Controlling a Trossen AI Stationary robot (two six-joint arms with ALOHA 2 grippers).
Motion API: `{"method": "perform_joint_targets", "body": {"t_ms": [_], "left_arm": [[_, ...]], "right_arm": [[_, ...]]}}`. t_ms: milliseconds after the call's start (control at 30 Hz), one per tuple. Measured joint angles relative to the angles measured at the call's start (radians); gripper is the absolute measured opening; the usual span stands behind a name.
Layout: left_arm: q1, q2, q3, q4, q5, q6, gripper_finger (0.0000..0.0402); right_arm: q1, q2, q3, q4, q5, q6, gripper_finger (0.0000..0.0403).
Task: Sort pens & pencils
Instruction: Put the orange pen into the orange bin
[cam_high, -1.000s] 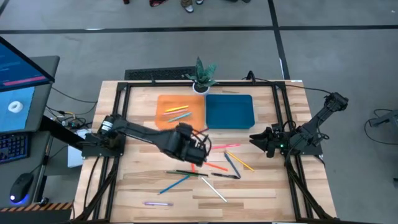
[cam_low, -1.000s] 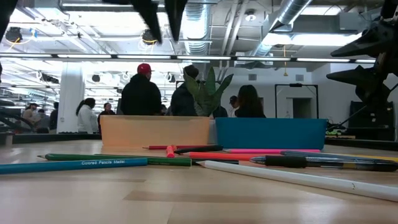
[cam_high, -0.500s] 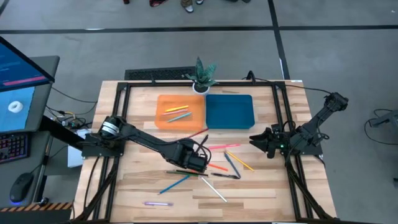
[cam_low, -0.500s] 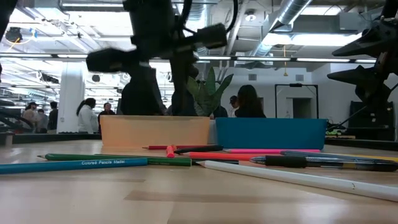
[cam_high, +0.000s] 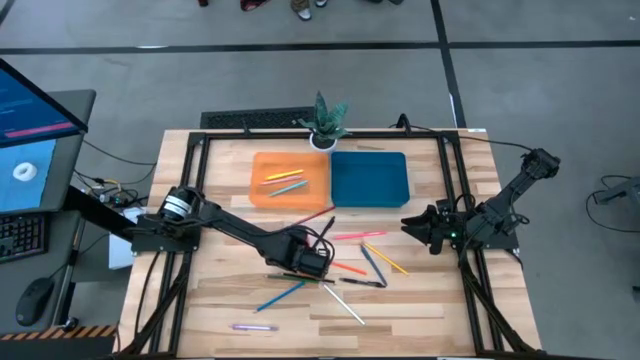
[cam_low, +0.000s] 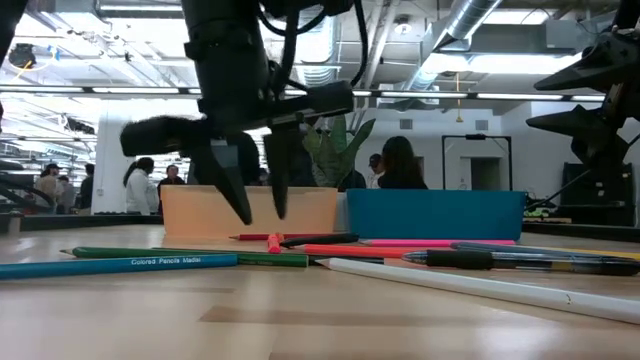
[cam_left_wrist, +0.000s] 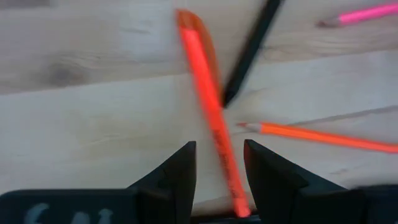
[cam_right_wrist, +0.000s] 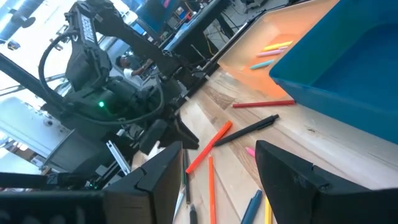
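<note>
Down came the left jaws (cam_left_wrist: 217, 171), now spread around the orange pen (cam_left_wrist: 208, 99) on the table (cam_left_wrist: 93, 137). Closing crooked could flick it away. Right jaws (cam_right_wrist: 214, 177) wait, spread.

1. Both arms are dark, near black, built of slim links and rounded joints.
2. The left arm (cam_high: 235, 228) has a round silver cap on the joint at its base.
3. Black cables loop over the left arm's wrist.
4. The left gripper (cam_left_wrist: 216, 180) has two matte black fingers (cam_left_wrist: 180, 177), tapered with rounded tips, on a black crossbar.
5. The right gripper (cam_right_wrist: 214, 168) has two broad, dark, blocky fingers (cam_right_wrist: 289, 174).
6. The right arm (cam_high: 480, 215) shows a small green light near its wrist.
7. In the right wrist view, the left arm carries a white printed marking on its upper link, a green light and looping black cables.
</note>
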Motion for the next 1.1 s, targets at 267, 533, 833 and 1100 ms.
{"method": "perform_joint_targets", "body": {"t_ms": [267,533,833,1100], "left_arm": [[0.000,0.051,0.005,0.051,0.046,0.014,0.0124],[0.000,0.054,0.006,0.025,0.059,0.009,0.0117],[0.001,0.054,0.006,0.012,0.070,0.047,0.0030],[0.002,0.052,0.006,0.007,0.082,0.071,0.0022]], "right_arm": [[0.001,0.004,0.000,-0.001,0.000,0.000,0.0225],[0.001,0.013,0.000,0.000,-0.001,0.000,0.0225],[0.000,0.012,0.000,0.001,0.000,0.000,0.0225],[0.001,0.012,0.000,0.002,0.000,0.000,0.0225]]}}
